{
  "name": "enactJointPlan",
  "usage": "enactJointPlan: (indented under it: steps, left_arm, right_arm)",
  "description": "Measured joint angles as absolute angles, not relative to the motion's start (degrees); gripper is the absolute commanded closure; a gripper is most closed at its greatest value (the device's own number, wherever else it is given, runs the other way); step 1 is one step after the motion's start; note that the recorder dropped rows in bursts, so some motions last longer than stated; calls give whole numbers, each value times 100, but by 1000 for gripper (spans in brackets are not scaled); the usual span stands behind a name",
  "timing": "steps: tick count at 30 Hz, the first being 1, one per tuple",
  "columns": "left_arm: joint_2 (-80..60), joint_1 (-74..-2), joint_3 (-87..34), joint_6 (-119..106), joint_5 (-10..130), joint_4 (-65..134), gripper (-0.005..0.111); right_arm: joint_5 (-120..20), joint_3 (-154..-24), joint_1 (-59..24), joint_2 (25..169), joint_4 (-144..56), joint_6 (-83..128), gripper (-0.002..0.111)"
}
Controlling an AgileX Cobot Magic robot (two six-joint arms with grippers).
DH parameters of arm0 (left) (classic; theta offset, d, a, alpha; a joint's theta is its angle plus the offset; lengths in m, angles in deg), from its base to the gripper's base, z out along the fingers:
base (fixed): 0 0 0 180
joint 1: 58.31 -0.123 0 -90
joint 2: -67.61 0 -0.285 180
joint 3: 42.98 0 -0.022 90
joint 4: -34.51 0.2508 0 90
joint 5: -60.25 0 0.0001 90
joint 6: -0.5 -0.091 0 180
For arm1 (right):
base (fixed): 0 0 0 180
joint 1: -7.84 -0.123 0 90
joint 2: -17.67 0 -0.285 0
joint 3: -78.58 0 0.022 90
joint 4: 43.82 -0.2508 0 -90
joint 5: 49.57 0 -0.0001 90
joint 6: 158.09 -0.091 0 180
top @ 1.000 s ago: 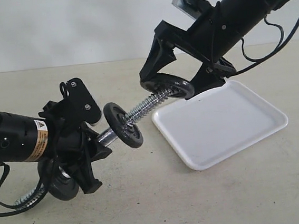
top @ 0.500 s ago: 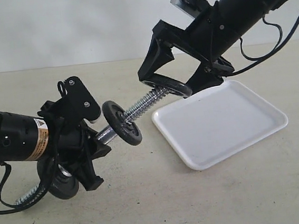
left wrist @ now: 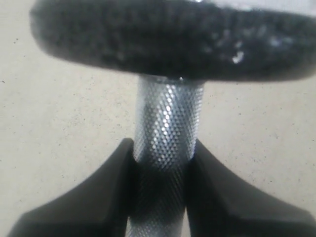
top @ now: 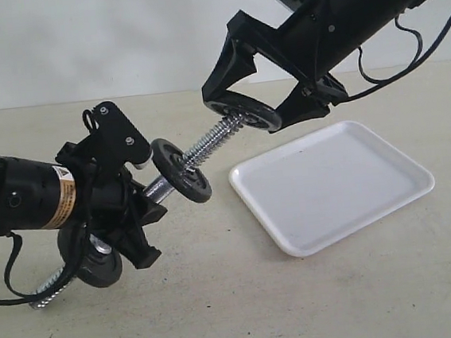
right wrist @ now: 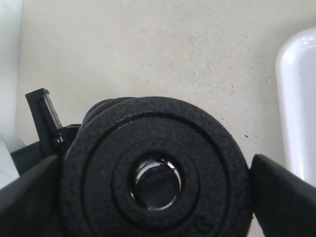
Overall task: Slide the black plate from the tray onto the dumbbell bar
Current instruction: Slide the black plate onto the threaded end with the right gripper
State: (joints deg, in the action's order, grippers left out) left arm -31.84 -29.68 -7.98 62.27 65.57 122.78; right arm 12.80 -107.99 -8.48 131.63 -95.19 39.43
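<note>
**Upper centre of the exterior view:** the right gripper (top: 256, 110) holds the black plate (top: 242, 108), a small round cast-iron disc with a raised rim and a centre hole. Its two fingers are closed against the rim from either side.

We judge the job to be at the threading step. The plate is off the tray (top: 347, 189), the shallow glossy white rectangular one lying right of centre. It sits at the upper tip of the dumbbell bar (top: 207, 145), a short chrome steel rod that slants up from the lower left. In the right wrist view we see the bar's bright end filling the plate's hole, so the disc is on the rod, but barely.

At left, the left gripper (top: 138, 217) is clamped on the bar's knurled middle, its fingers (left wrist: 98, 197) pressed to the steel on both sides. A second black disc (top: 182, 171) is seated on the bar just above that grip, with coarse thread showing between it and the held plate. A third black disc (top: 91, 262) rides the lower end.

The next move, as we read it, calls for a push straight along the slanted rod toward the second disc. The hole must be kept square so it does not snag on the threads, and only then should the fingers let go.
</note>
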Motion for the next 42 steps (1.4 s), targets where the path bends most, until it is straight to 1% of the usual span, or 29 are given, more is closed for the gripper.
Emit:
enactJointPlan:
  steps: [20, 25, 39, 40, 42]
  left_arm:
    - [-3289, -2968, -1258, 6875, 6393, 12144, 102]
    - [-3242, -2933, -1470, 6970, 6640, 11972, 102]
    - [-3230, -2922, -1483, 7007, 6679, 11936, 102]
    - [-3230, -2922, -1483, 7007, 6679, 11936, 102]
    - [-3230, -2922, -1483, 7007, 6679, 11947, 102]
  right_arm:
    - [516, -10813, -816, 13109, -10379, 4018, 108]
    - [500, -10792, -1314, 13152, -10374, 4146, 108]
    - [481, -10792, -1327, 13164, -10285, 4500, 108]
    - [481, -10792, -1327, 13164, -10282, 4550, 107]
    - [493, -10792, -1327, 13164, -10271, 4704, 99]
